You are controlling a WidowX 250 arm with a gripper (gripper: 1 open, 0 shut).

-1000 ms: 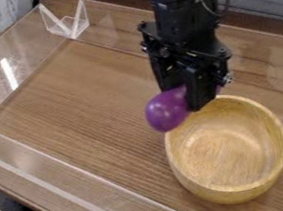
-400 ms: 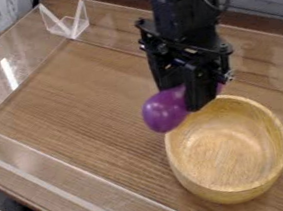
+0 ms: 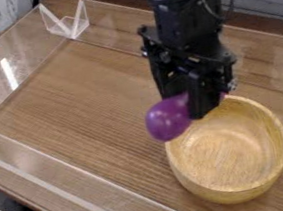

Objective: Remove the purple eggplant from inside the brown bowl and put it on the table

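A black robot gripper [image 3: 185, 106] points straight down with its jaws closed tight on a small purple eggplant [image 3: 168, 119], which hangs in the air at the fingertips, clear of any surface. The glossy toy sits just outside the near-left rim of the brown bowl [image 3: 229, 151], above the bare wood rather than over the bowl's hollow; how high it hangs above the tabletop cannot be judged from this single view. The gripper's dark body rises from the eggplant to a bulky black wrist and arm [image 3: 182, 15] that runs out of the top of the picture.

The bowl, round and pale tan with a thick rim, stands just to the right of and below the eggplant, its smooth inside holding nothing. It rests on the table [image 3: 76, 98], a wide brown wood-grain top that stretches away to the left of the bowl. Clear plastic walls [image 3: 15, 52] edge the table on the far left and along the near side. A small clear plastic stand [image 3: 66, 20] sits at the far-left corner, well apart from the bowl.
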